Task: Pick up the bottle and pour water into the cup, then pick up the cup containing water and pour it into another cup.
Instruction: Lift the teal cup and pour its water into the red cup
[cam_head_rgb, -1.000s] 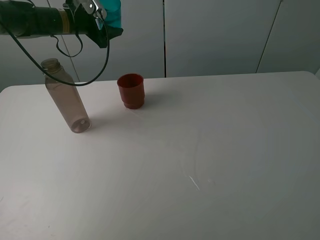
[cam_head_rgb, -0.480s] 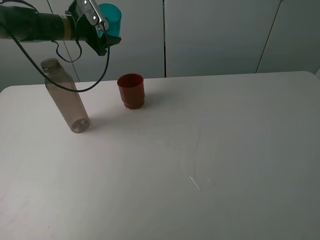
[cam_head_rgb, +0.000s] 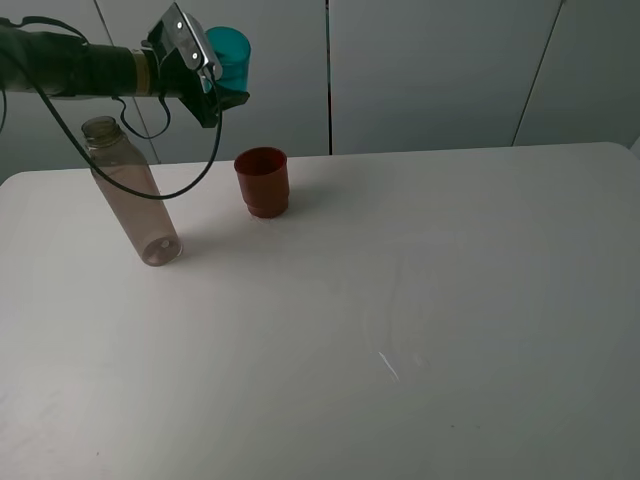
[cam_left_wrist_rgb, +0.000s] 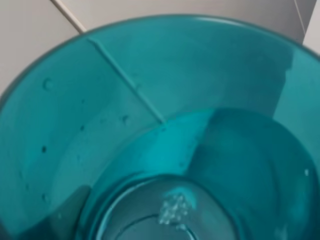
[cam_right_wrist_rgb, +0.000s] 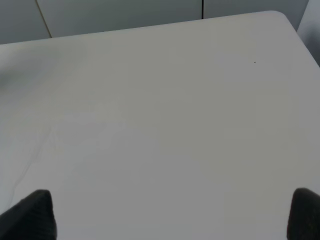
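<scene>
High at the back left, my left gripper (cam_head_rgb: 213, 70) is shut on the teal-blue cup (cam_head_rgb: 231, 50) and holds it in the air, tilted, above and left of the red-brown cup (cam_head_rgb: 262, 181). That other cup stands upright on the white table (cam_head_rgb: 420, 280). The left wrist view is filled by the inside of the teal cup (cam_left_wrist_rgb: 165, 125), with water pooled at its bottom. The tall brownish bottle (cam_head_rgb: 131, 190) stands capless on the table at the left. My right gripper (cam_right_wrist_rgb: 170, 220) is open over bare table, with one fingertip (cam_right_wrist_rgb: 35, 215) in each lower corner of its wrist view; it is out of the exterior view.
The left arm with its black cable (cam_head_rgb: 185, 175) reaches in from the far left, above the bottle. Grey cabinet panels (cam_head_rgb: 430, 70) stand behind the table's back edge. A small white mark (cam_head_rgb: 388, 366) lies on the table top near the middle.
The left gripper has carried the teal cup down, closer to the red-brown cup. Bottle and red-brown cup have not moved.
</scene>
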